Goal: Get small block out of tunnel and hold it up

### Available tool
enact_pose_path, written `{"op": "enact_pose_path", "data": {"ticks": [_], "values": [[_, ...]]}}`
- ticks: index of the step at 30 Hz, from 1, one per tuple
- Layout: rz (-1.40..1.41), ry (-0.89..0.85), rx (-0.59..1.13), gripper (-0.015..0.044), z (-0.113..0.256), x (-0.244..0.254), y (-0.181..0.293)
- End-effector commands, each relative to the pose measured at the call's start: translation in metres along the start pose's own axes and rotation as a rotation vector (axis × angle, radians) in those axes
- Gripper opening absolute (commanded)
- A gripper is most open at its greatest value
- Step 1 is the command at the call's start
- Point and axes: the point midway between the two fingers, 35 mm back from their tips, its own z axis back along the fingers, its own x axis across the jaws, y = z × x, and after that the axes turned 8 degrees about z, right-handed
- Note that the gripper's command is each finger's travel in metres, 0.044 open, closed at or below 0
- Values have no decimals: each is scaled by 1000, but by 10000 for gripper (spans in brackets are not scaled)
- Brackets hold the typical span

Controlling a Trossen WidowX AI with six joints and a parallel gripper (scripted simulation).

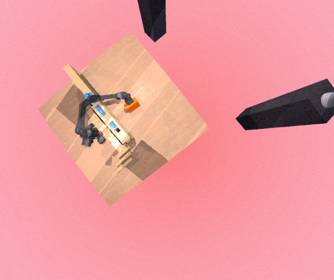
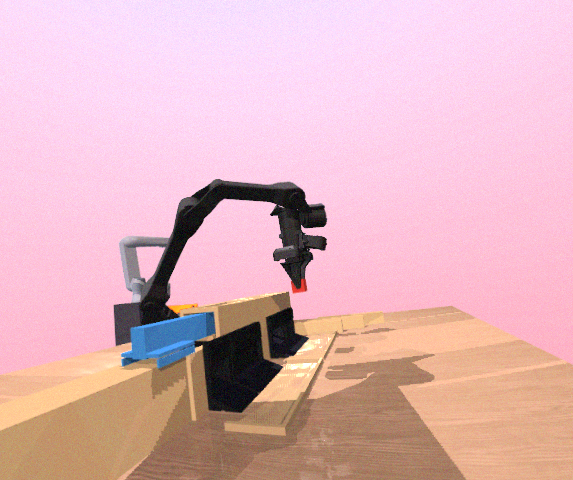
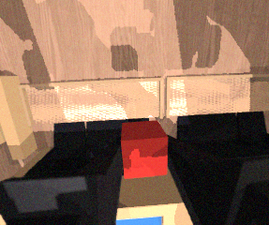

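Observation:
The small red block (image 1: 101,132) (image 2: 302,286) (image 3: 144,161) is held between the fingertips of my gripper (image 2: 298,280) (image 3: 141,140), which is shut on it. In the exterior view the block hangs in the air, outside the tunnel and a little beyond its open side. The beige covered tunnel (image 1: 124,134) (image 2: 247,308) has windows in its top, with blue cage parts (image 1: 100,110) showing through. The blue handle (image 1: 87,95) (image 2: 172,330) sticks out of the tunnel's near end in the exterior view.
A low ledge (image 2: 294,367) (image 3: 97,100) runs along the tunnel's open side. Several beige rods (image 1: 125,163) (image 2: 361,321) lie past the tunnel's far end. A long beige beam (image 1: 76,79) (image 2: 69,413) extends from the handle end. An orange block (image 1: 133,105) sits at the arm's base.

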Motion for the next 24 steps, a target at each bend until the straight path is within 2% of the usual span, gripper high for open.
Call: {"op": "enact_pose_path", "data": {"ticks": [1, 11, 24], "values": [[14, -2, -121, 0, 2, -6, -2], [3, 51, -453, 0, 9, -29, 6], [1, 58, -473, 0, 9, -31, 8]]}}
